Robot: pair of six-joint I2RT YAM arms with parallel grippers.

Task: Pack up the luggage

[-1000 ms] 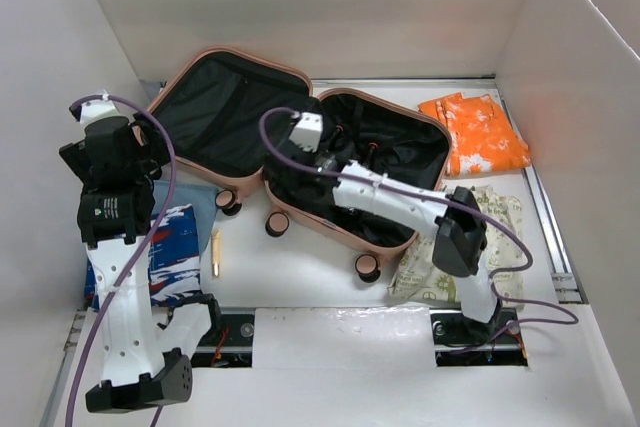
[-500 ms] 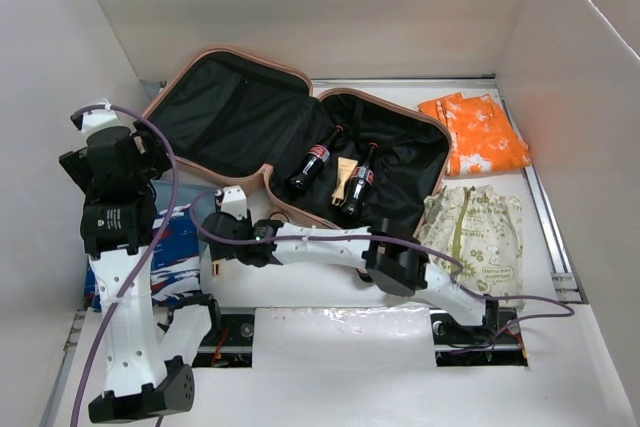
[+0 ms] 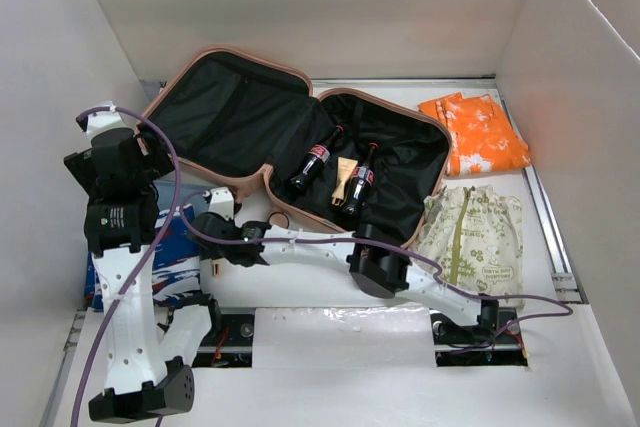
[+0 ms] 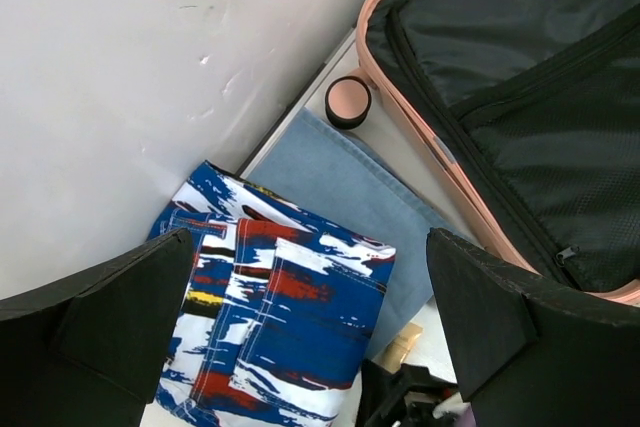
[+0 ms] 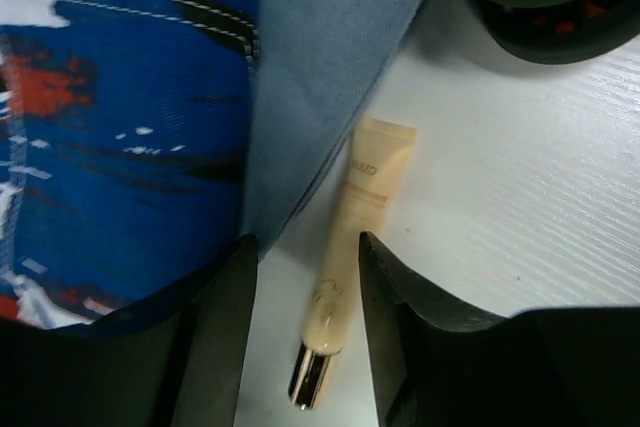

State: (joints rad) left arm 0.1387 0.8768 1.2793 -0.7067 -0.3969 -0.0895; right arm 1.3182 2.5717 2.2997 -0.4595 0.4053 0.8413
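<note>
Lab w/ white board walls [image 3: 300,7]

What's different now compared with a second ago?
The right gripper swung left out of the salmon-pink hard-shell suitcase. It now straddles a slim cream tube beside the blue patterned folded cloth, jaws not yet closed on it. That uncovered two dark bottles with red labels inside. The open left gripper, suitcase and cloth stayed put.
</note>
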